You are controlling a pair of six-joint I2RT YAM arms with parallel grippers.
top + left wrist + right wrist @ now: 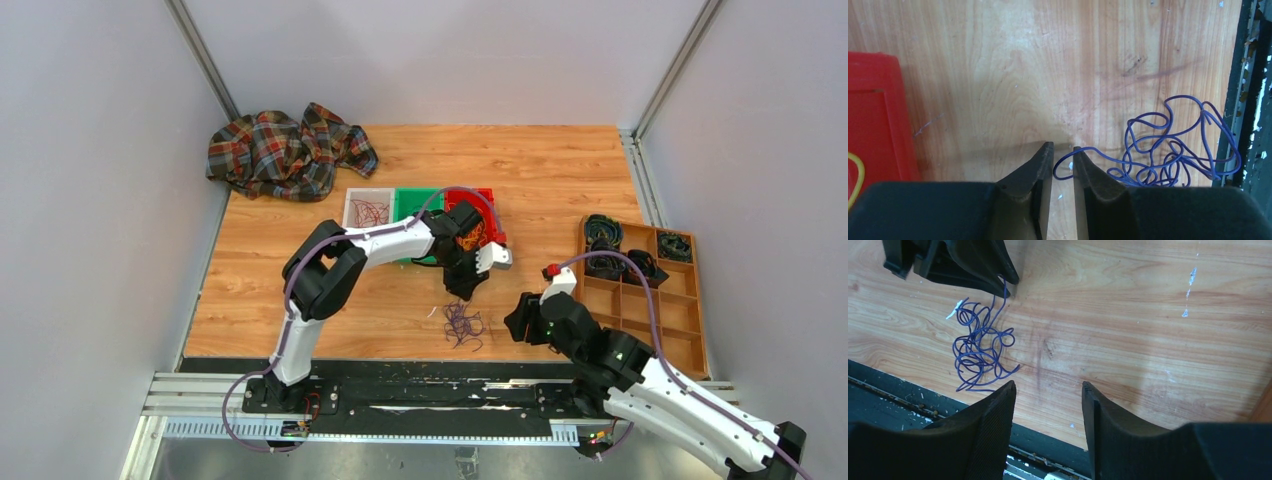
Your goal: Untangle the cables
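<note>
A tangle of thin purple cable point(462, 326) lies on the wooden table near the front edge, also seen in the left wrist view point(1173, 150) and the right wrist view point(979, 352). My left gripper point(467, 290) is low over the tangle's far end. Its jaws point(1062, 150) stand a narrow gap apart, with one loop of the purple cable lying between the tips and not pinched. My right gripper point(518, 322) hovers to the right of the tangle, open point(1048, 387), with only bare table between its fingers. A yellow-orange cable point(857, 176) shows in the red bin.
White point(367, 208), green point(415, 205) and red point(487, 200) bins stand behind the left gripper; the white one holds dark red cable. A wooden divided tray point(690, 330) with black coils sits at the right. A plaid cloth point(285, 152) lies at the back left. A black rail point(400, 395) runs along the front edge.
</note>
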